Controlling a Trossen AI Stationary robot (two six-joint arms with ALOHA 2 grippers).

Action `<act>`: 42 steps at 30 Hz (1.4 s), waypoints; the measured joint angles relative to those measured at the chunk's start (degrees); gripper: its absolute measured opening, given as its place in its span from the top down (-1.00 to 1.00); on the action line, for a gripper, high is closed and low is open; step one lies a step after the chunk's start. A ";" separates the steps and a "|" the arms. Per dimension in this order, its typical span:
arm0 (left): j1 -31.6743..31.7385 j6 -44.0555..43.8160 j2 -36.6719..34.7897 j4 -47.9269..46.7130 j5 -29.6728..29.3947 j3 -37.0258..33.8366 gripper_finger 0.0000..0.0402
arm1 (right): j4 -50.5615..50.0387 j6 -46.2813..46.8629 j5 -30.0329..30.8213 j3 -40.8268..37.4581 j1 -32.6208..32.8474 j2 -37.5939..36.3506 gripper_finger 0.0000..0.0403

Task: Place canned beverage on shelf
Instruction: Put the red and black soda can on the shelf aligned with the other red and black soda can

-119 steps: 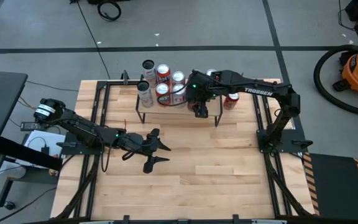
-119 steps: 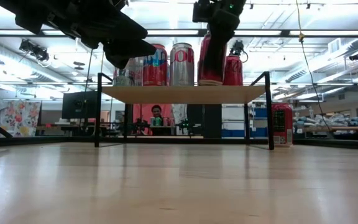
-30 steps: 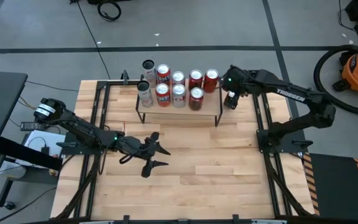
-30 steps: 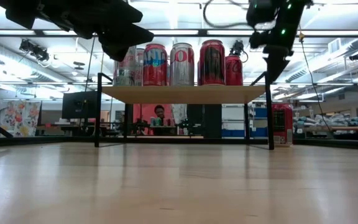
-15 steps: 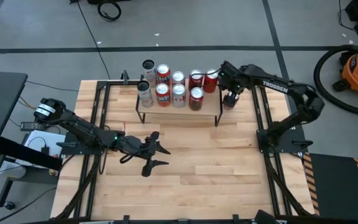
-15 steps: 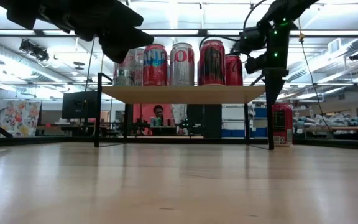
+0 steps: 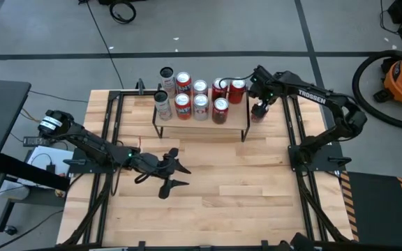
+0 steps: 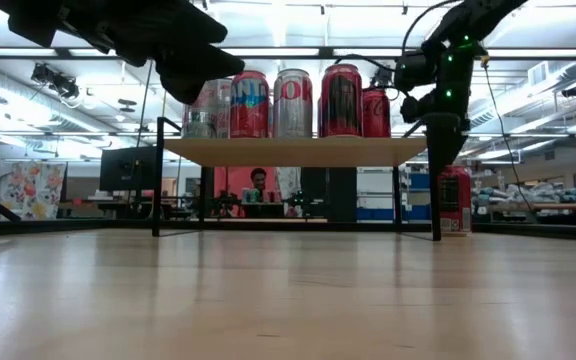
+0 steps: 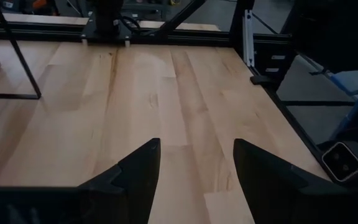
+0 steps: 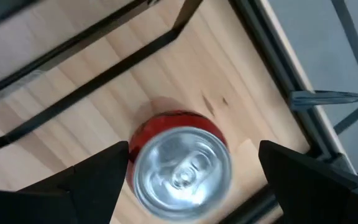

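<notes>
A red can [image 10: 182, 168] with a silver top stands upright on the table just right of the shelf [image 7: 194, 124], also visible in the low view [image 8: 455, 200]. My right gripper [image 10: 192, 149] hangs open right above it, pointing steeply down, one finger on each side of the can's top, touching nothing [image 8: 446, 155]. Several red and silver cans [image 8: 290, 102] stand upright on the shelf board [image 8: 298, 150]. My left gripper [image 7: 174, 174] waits open and empty over the table's near left part [image 9: 194, 174].
Thin black shelf legs [image 8: 434, 180] stand close beside the can on the table. A black frame rail [image 10: 272, 37] runs along the table's right edge. A silver can [image 7: 166, 73] stands on the shelf's left end. Bare wood [image 7: 243, 188] lies near the front.
My right gripper has come down from well above shelf height toward the red can on the table right of the shelf, and its arm has swung away from the shelf. It has stayed open. The cans have not moved.
</notes>
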 joint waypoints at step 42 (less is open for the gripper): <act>-0.72 -0.38 0.00 0.26 0.00 0.00 -0.06 | -3.11 12.21 0.42 -8.70 9.64 -14.25 -0.62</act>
